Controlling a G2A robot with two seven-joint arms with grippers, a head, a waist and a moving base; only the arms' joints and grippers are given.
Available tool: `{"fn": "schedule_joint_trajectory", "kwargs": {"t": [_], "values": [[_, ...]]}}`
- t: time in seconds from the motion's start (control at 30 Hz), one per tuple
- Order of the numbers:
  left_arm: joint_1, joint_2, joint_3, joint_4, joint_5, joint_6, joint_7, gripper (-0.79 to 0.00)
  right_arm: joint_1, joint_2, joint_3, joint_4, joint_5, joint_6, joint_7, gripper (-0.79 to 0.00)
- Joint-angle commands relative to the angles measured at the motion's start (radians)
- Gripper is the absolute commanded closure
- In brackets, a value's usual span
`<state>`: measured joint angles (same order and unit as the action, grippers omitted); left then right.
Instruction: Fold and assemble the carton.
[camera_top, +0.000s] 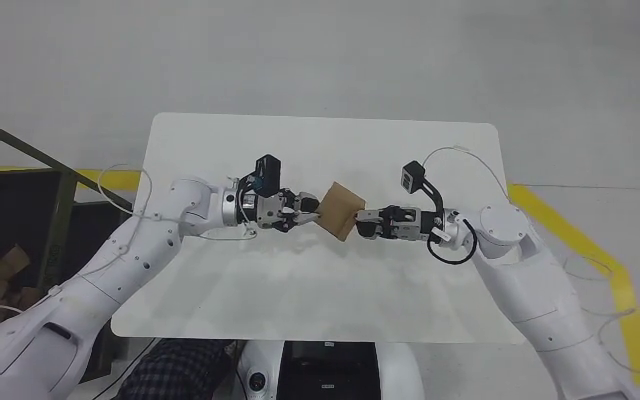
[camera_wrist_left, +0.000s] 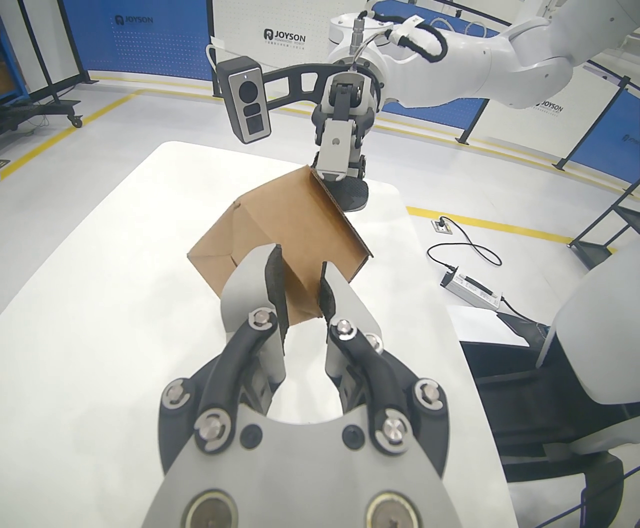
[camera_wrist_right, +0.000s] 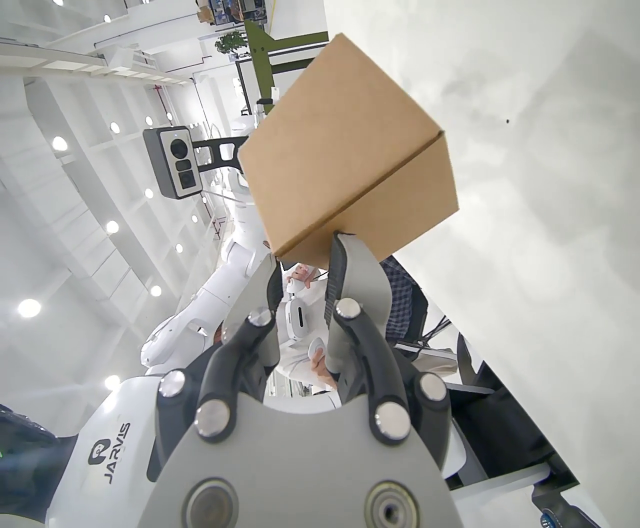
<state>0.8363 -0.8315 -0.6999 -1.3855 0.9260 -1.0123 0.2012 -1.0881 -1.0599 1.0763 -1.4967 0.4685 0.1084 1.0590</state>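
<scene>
So, nearest first: the left gripper (camera_wrist_left: 296, 265) has its two fingers closed on a bottom corner of the box (camera_wrist_left: 280, 220), one black pad on each side of the cardboard. There is just one box. It's plain brown cardboard, tilted up on a corner, with one side open so you can see the corrugated edge and the inside. It sits over the middle of the table (camera_top: 300, 140), between the two arms. Its lowest corner hangs well above the tabletop.

On the far side of the box, the right gripper (camera_wrist_left: 336, 172) is opening beside the rim of that open side. Both fingers are outside the box. So that's two grippers, but only the left one is gripping the box. One camera (camera_wrist_left: 245, 100) sticks out on a black bracket beside the right wrist.

Past the table's edge, down on the floor, there's one grey power adapter (camera_wrist_left: 470, 290) with a black cable (camera_wrist_left: 467, 245) running off it.
</scene>
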Motion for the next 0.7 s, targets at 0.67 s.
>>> {"fn": "schedule_joint_trajectory", "kwargs": {"t": [0.67], "values": [[0.006, 0.007, 0.018, 0.101, -0.121, 0.0, -0.054, -0.2, 0.042, -0.001, 0.007, 0.114, -0.126, -0.01, -0.118, -0.32]]}}
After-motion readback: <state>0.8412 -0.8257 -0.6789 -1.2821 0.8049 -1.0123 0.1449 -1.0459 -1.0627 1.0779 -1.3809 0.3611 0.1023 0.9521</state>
